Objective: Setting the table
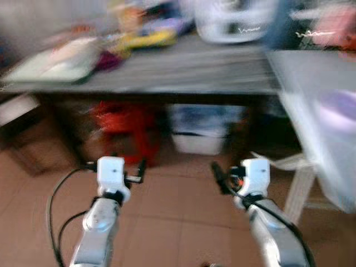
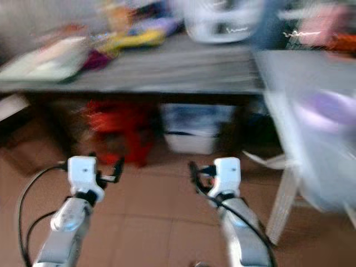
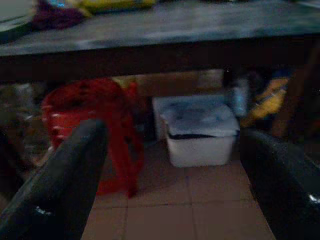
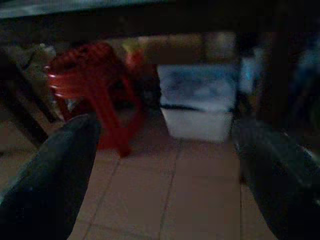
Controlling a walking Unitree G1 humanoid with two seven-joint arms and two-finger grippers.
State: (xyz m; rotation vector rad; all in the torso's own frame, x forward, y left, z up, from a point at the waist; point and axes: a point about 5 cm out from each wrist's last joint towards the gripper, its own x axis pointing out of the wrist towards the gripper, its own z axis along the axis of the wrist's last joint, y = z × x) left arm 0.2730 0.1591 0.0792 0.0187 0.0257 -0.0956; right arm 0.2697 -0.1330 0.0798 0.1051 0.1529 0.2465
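1. Table [image 1: 167, 69] is the thing to reach. It stands ahead of the robot, a long dark grey top across the upper part of the eye views, with clutter along its far edge. Both eye views are smeared, so I judge the robot to be walking or turning and the step in hand to be the approach.

2. Nearest are the two arms, raised over the tiled floor [image 1: 167, 222]. The left gripper [image 3: 170, 175] has its fingers spread wide and holds nothing. The right gripper [image 4: 165, 175] is likewise spread and empty. Neither touches anything.

3. To do the approach well, I would square up to the front edge, stop short of it, and lift both grippers above the top before reaching, since they now point under it.

4. The wrist views show what lies beneath the table far better than the eye views: a red stool [image 3: 95, 130] and, just beside it, a white lidded bin [image 3: 200, 130] on the floor.

5. The eye views add the table top itself: a pale flat thing [image 1: 53, 61] at the left end, something yellow [image 1: 147, 38] further back, and a white appliance [image 1: 233, 19] at the far edge, all too blurred to name.

6. At the right, a second pale surface [image 1: 317, 111] meets the table.
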